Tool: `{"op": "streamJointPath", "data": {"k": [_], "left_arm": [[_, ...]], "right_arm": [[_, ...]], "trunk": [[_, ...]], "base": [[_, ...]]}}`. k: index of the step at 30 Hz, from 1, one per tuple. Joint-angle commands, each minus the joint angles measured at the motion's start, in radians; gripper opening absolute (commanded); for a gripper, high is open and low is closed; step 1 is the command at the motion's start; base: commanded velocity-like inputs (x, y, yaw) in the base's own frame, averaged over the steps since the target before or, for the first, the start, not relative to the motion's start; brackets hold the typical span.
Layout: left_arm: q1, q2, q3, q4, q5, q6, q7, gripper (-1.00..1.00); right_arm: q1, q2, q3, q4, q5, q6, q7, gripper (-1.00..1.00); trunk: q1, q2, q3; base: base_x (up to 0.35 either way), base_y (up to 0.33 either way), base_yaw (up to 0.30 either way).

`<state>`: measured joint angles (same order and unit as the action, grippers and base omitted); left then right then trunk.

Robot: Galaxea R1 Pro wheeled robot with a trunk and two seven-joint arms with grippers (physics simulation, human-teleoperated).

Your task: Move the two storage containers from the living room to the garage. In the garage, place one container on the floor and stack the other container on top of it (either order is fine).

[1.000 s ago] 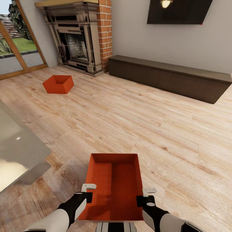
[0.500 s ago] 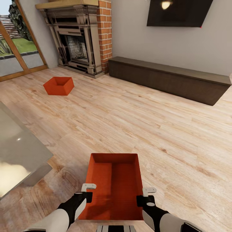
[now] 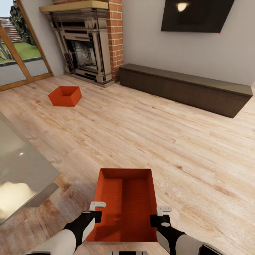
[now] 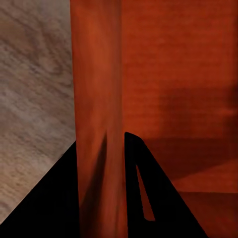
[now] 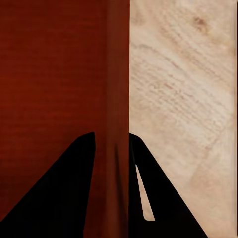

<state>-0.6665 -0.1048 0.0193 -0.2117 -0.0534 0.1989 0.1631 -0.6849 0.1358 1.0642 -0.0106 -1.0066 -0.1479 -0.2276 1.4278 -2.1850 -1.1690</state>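
Observation:
I hold one orange-red storage container in front of me above the light wood plank floor of the living room. My left gripper is shut on its left wall, one finger on each side of that wall. On the opposite side, my right gripper is shut on the right wall the same way. The second storage container rests on the planks far off at the left, in front of the brick fireplace.
A glass table juts in at the left, close to my left arm. A long dark low cabinet runs along the far wall under a wall TV. Wood-framed glass doors stand at the far left. Open plank floor lies ahead.
The whole view has drifted: the far container, fireplace and cabinet sit slightly lower and the table corner has slid, so the camera moved. The held container and both grippers stay as they were.

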Motion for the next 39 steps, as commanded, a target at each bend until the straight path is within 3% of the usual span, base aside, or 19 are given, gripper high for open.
{"op": "streamJointPath", "data": {"k": [1, 39], "left_arm": [[0.001, 0.002, -0.001, 0.002, -0.016, 0.01, 0.009, -1.0], [0.001, 0.002, -0.001, 0.002, -0.015, 0.01, 0.009, -1.0]], "right_arm": [[-0.001, -0.003, -0.009, 0.0, -0.004, -0.009, -0.007, -1.0], [-0.001, -0.004, -0.009, 0.0, -0.003, -0.006, -0.003, -1.0]], "trunk": [[-0.004, 0.007, 0.003], [-0.15, 0.273, 0.122]], "base": [[0.0, 0.0, 0.0], [0.0, 0.0, 0.0]]}}
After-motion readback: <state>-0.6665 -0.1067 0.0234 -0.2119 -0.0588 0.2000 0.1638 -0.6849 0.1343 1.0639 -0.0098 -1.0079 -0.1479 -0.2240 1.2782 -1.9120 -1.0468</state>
